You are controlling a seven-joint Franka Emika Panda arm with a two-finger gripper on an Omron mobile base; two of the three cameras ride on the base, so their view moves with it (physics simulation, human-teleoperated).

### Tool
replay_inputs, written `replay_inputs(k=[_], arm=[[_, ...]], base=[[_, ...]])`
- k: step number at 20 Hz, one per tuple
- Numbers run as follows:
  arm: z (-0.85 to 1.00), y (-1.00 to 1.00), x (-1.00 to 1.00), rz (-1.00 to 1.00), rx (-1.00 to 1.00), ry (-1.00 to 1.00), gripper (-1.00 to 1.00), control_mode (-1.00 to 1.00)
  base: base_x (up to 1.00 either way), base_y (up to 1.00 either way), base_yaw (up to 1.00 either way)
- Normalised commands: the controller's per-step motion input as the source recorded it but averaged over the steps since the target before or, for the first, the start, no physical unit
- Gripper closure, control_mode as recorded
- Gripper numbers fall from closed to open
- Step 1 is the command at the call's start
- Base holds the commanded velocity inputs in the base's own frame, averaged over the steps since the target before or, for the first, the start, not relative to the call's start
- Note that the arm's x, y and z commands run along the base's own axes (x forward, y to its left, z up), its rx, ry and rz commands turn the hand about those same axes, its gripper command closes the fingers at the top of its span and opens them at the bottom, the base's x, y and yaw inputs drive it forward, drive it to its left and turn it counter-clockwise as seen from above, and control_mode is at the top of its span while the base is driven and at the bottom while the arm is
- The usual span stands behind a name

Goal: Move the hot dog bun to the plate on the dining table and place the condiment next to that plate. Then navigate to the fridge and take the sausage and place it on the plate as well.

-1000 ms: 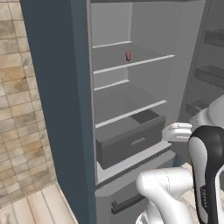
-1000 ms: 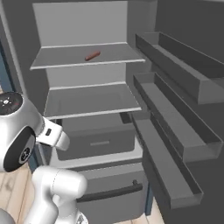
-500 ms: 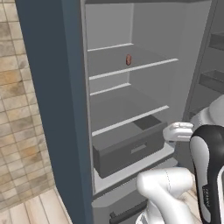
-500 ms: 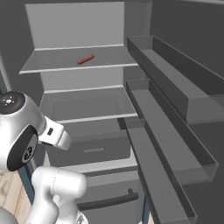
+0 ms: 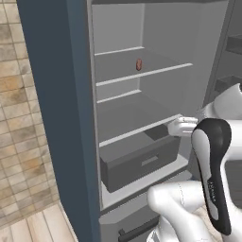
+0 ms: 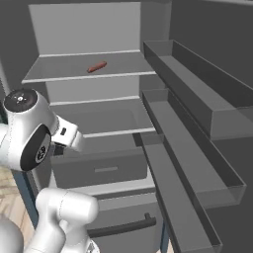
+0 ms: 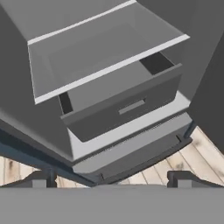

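The fridge (image 5: pixel 160 42) stands open in front of me, its grey shelves bare except for one item. The sausage (image 5: pixel 139 64) is small and reddish-brown and lies on the upper shelf (image 6: pixel 79 74); the right base view has the sausage (image 6: pixel 97 67) near that shelf's middle. My gripper (image 7: pixel 111 181) is open with nothing between its fingertips. It hangs low outside the fridge (image 7: pixel 109 48) and looks down at the lower shelf and the grey drawer (image 7: pixel 127 107). The sausage is well above it. The hot dog bun, plate, condiment and dining table are out of view.
The open fridge door carries several deep grey bins (image 6: pixel 197 104) at the right. A dark blue panel (image 5: pixel 52 108) rises along the fridge's left, with tan tiled wall (image 5: pixel 19 118) beyond. A lower freezer drawer with a dark handle (image 6: pixel 123 227) sits over wooden floor (image 7: pixel 197 153).
Both base views have shifted and the fridge interior looks larger and nearer, so the base has moved closer. The sausage lies where it was. The gripper stays open.
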Motion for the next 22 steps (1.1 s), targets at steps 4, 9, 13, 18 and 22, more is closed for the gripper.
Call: replay_inputs(k=[4, 9, 13, 18, 22], arm=[[0.53, 0.0, 0.81, 0.0, 0.0, 0.0, -1.0, -1.0], [0.5, 0.02, 0.73, 0.0, 0.0, 0.0, -1.0, -1.0], [0.51, 0.18, 0.59, 0.0, -0.02, -0.01, -1.0, -1.0], [0.27, 0.12, 0.32, -0.08, -0.03, -0.08, -1.0, -1.0], [0.05, 0.02, 0.41, -0.07, -0.02, -0.1, -1.0, -1.0]], base=[[0.0, 0.0, 0.0], [0.0, 0.0, 0.0], [0.0, 0.0, 0.0], [0.0, 0.0, 0.0], [0.0, 0.0, 0.0]])
